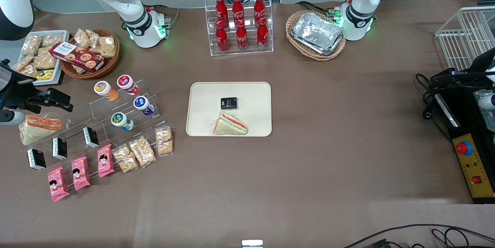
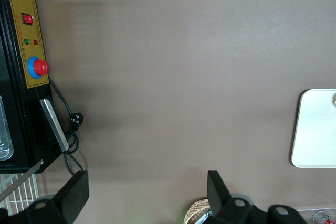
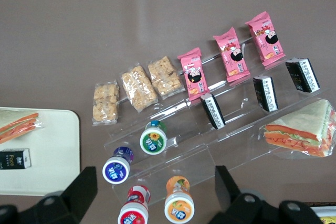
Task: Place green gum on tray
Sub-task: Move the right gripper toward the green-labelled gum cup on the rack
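tray (image 1: 201,124): mid-worktop, holds sandwich (image 1: 230,125) and small black box (image 1: 228,103), bare near its rim | clear stepped rack (image 1: 116,118): near working arm's edge | green gum (image 1: 122,121): on rack's lower step, beside blue gum (image 1: 144,105) | gripper (image 3: 152,190): above rack, fingers spread, empty | tip: descend centred on the white lid, clear of blue gum.

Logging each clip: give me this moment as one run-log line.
gripper: open, empty, above the snack rack | green gum: on rack, untouched | tray: holds sandwich and black packet | gum not yet placed
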